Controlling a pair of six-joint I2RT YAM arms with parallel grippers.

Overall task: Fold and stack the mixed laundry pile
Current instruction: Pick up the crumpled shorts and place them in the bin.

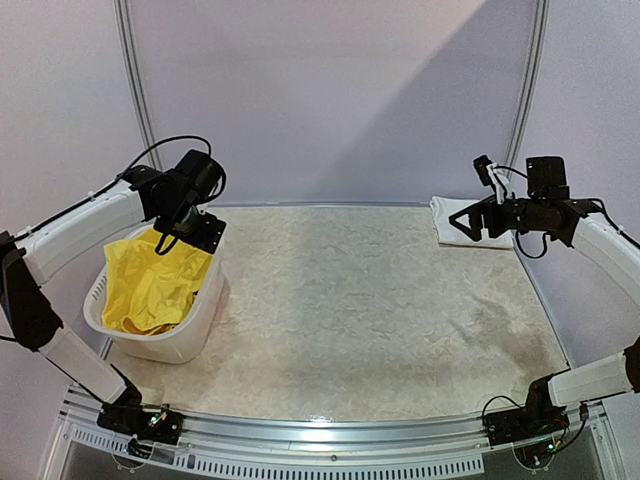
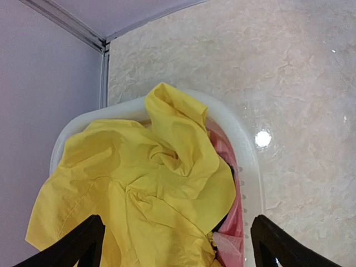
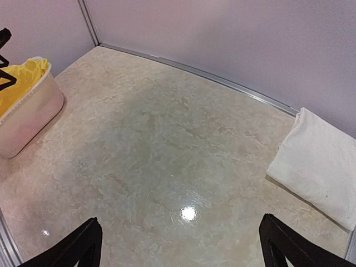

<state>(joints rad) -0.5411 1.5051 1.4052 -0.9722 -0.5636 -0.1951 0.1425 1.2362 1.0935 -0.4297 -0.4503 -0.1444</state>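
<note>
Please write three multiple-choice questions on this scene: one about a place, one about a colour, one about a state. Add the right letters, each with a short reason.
1. Where does the folded white cloth lie?
A) at the far right of the table
B) inside the basket
C) in the middle of the table

2. Which colour has the top garment in the basket?
A) green
B) yellow
C) black

3. In what state is the left gripper?
A) shut on cloth
B) shut on nothing
C) open above the basket

Answers:
1 A: it rests near the back wall on the right.
2 B: yellow covers the pile, with a pink piece beneath it.
3 C: its fingers stand wide apart and hold nothing.
</note>
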